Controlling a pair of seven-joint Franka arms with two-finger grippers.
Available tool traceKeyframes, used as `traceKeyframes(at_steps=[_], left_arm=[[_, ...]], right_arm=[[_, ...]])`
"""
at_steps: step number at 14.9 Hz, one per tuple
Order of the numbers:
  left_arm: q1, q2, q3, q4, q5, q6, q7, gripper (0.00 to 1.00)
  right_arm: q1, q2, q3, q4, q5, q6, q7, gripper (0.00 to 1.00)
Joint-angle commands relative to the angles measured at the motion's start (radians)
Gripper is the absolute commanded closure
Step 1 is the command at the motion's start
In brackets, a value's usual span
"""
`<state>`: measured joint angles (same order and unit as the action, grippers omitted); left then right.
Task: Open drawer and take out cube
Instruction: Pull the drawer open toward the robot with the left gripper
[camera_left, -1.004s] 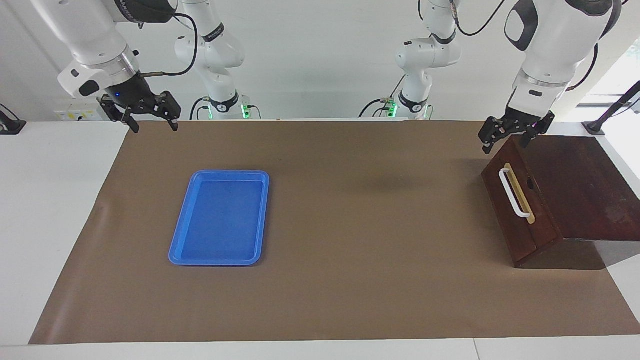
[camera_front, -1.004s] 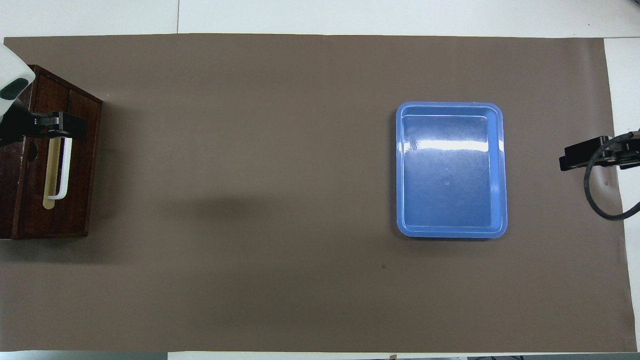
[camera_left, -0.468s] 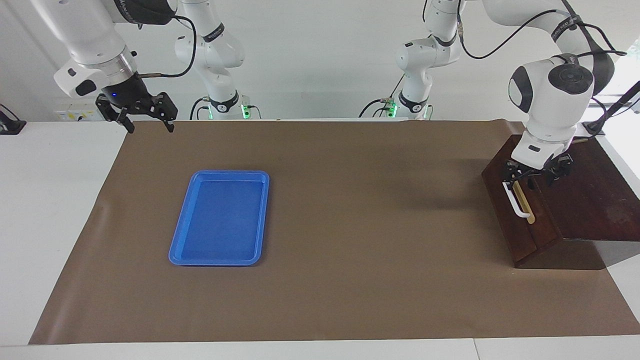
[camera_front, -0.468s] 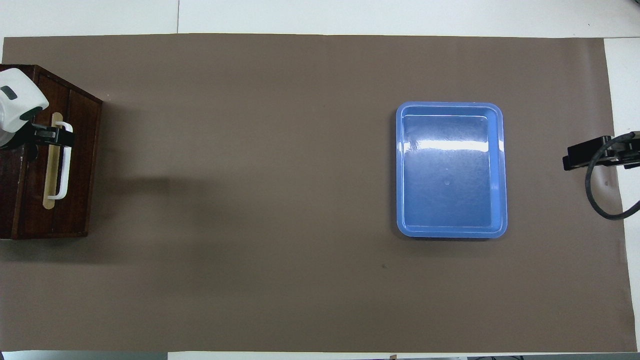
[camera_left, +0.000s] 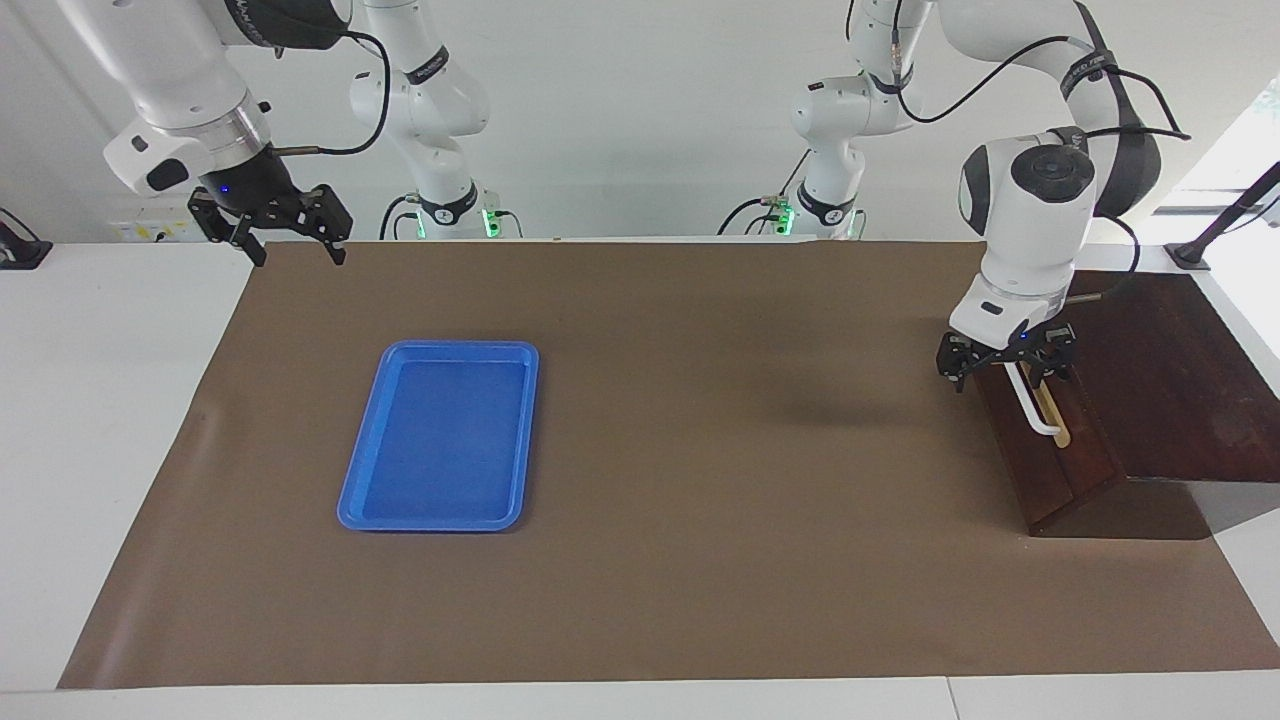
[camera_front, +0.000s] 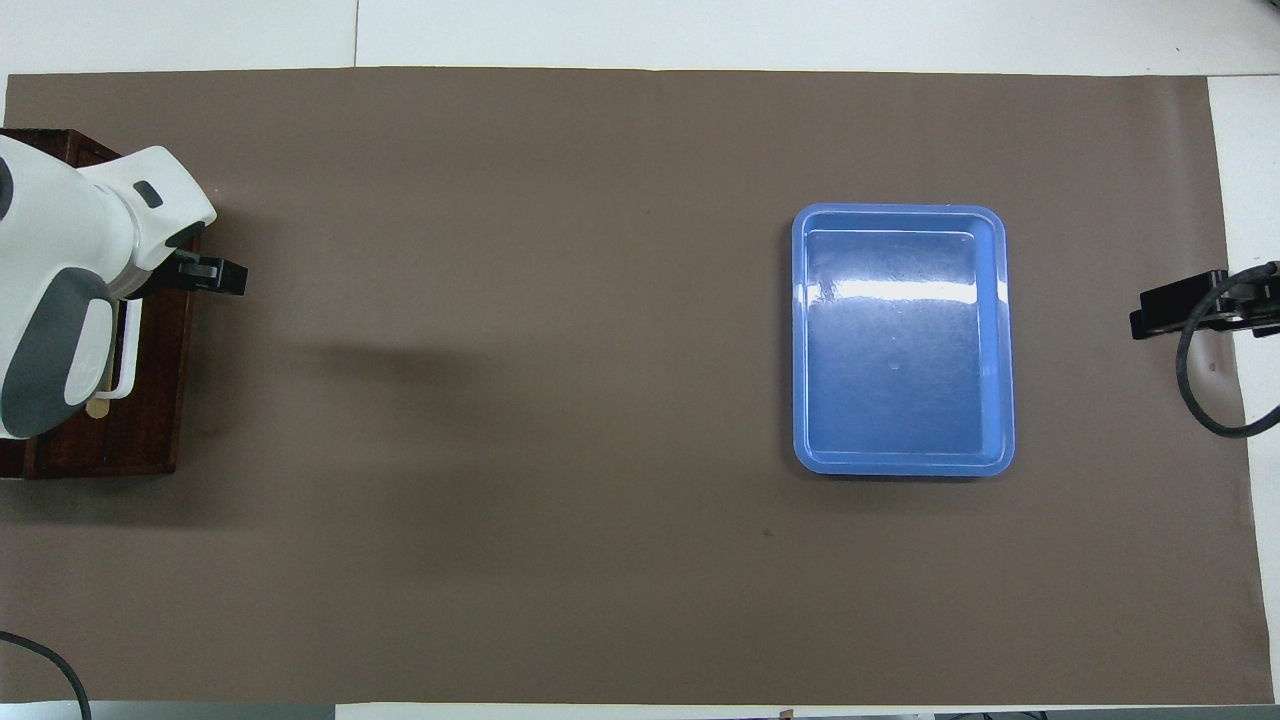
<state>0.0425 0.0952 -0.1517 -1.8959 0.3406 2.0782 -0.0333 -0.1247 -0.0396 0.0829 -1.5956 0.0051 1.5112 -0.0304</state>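
left gripper (camera_left: 1005, 371) open, above and in front of drawer (camera_left: 1040, 440) handle (camera_left: 1035, 405), not clamped, right gripper (camera_left: 290, 236) open, empty, waiting over mat edge, tray (camera_left: 440, 435)

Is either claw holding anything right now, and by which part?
Nothing visibly held. Left claw is above and in front of the drawer handle, still open. Right claw waits empty.

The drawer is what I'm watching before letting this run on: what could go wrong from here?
1. The left claw hangs near the end of the white handle farther from the robots, not its middle; an off-centre pull may skew the drawer or slip off.
2. The dark wooden box looks unfastened on the mat, so it could slide along instead.
3. The drawer is closed and no cube shows; it may not be there.

The right claw waits above the mat's side edge.
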Motion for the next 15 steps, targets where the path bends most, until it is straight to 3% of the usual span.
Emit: traceKeyframes(at_steps=[1, 9, 15], left_arm=[[0.020, 0.017, 0.011, -0.057, 0.105, 0.098, -0.010, 0.00], [0.048, 0.021, 0.011, -0.140, 0.133, 0.148, -0.046, 0.00], [0.063, 0.040, 0.011, -0.147, 0.193, 0.184, -0.056, 0.00]], right_arm=[[-0.016, -0.006, -0.002, 0.002, -0.002, -0.008, 0.007, 0.00], [-0.016, -0.008, -0.003, 0.000, 0.003, -0.012, 0.004, 0.00], [-0.013, -0.008, -0.002, -0.001, 0.000, -0.011, -0.002, 0.00]])
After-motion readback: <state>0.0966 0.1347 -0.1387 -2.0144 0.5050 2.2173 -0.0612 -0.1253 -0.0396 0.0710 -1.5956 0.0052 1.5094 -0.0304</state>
